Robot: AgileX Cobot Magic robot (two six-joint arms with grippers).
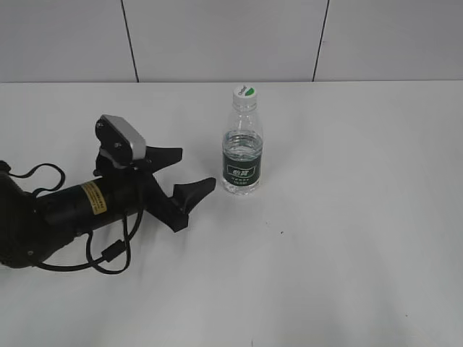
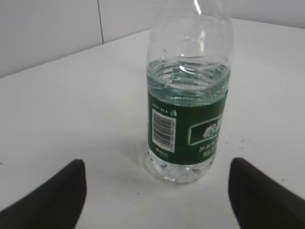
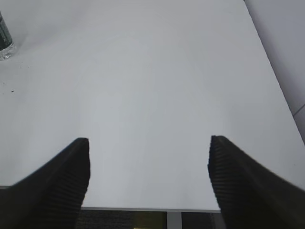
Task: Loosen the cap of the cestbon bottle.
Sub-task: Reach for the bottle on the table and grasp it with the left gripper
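A cestbon bottle [image 1: 241,148] is seen standing upright on the white worktop [image 1: 347,238], its long axis vertical and its neck pointing straight up, a little back of the middle and nearer the far edge than the near one. The white cap [image 1: 244,92], marked with a green half-circle, is seated on the neck and faces upward. The bottle is partly filled, the water line sitting just above the dark green label band, which is turned toward the near edge with its white characters showing; a barcode panel is visible in the left wrist view [image 2: 163,126].

The left gripper [image 1: 189,176] is held low over the worktop toward the left edge, its jaws spread wide and aimed at the bottle's lower body, near it but apart from it. Nothing is seen between the black fingertips [image 2: 57,193] and the bottle. A black cable [image 1: 108,256] is looped beside the arm.

The right gripper [image 3: 148,176] is shown spread wide over the near edge by the right corner, well apart from the bottle, with only bare worktop between its ribbed pads [image 3: 71,171].
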